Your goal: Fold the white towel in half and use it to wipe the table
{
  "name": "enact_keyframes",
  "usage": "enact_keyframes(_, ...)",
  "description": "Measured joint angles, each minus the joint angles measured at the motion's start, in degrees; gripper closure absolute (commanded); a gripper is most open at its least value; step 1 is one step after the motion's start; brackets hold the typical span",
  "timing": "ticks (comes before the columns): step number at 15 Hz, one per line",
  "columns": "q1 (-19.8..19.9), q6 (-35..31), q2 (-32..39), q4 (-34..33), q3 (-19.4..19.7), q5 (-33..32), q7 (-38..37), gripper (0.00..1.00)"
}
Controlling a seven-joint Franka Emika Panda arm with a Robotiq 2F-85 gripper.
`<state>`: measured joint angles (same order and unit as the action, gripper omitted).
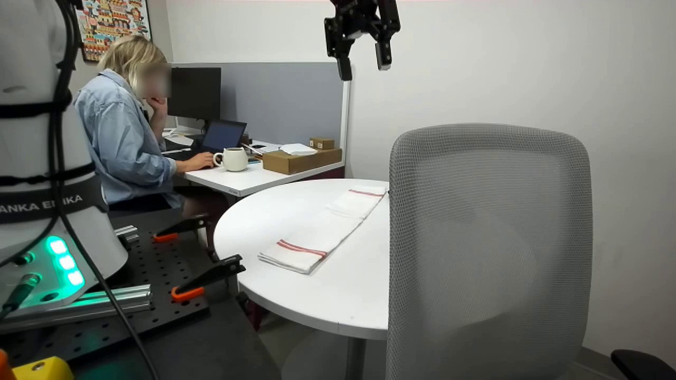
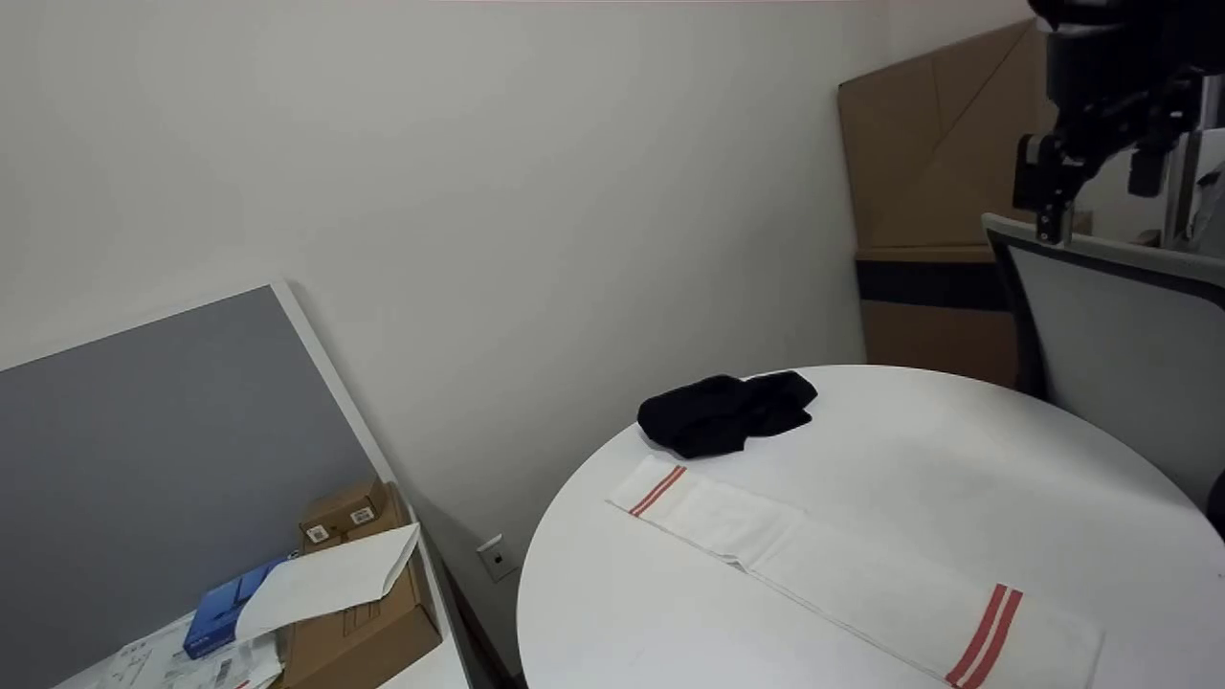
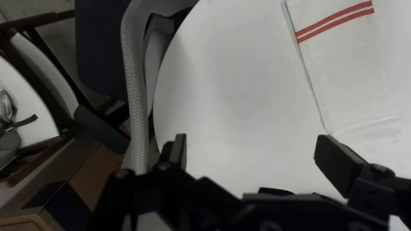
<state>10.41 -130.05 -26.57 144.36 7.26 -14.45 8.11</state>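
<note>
The white towel (image 1: 338,224) lies flat as a long narrow strip on the round white table (image 1: 343,295), with red stripes near both ends. In an exterior view the towel (image 2: 852,569) runs diagonally across the table (image 2: 632,622), with a small crease near its middle. In the wrist view the towel (image 3: 346,73) is at the right and runs out of frame. My gripper (image 1: 364,73) is open and empty, high above the table in both exterior views (image 2: 1101,212). In the wrist view the open jaws (image 3: 250,141) have bare tabletop (image 3: 240,80) behind them.
A crumpled black cloth (image 2: 723,413) lies on the table's edge near the wall. A grey mesh chair (image 1: 491,237) stands against the table. A person (image 1: 124,121) sits at a desk with a mug (image 1: 234,160) and cardboard box (image 1: 301,161). Large cardboard (image 2: 943,172) stands in the corner.
</note>
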Motion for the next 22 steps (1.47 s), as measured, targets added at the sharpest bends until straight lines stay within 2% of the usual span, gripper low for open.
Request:
enact_keyframes(8, -1.97, -1.26, 9.11, -6.13, -3.86, 0.19, -6.99, 0.00)
enact_keyframes(14, -3.49, -0.83, 16.72, -14.21, -7.70, 0.71, -23.33, 0.00)
enact_keyframes(18, -5.58, 1.76, 21.10, -19.85, -8.82, 5.09, -32.57, 0.00)
enact_keyframes(22, -8.38, 2.61, 23.98, -22.98, -9.61, 11.05, -36.97, 0.00)
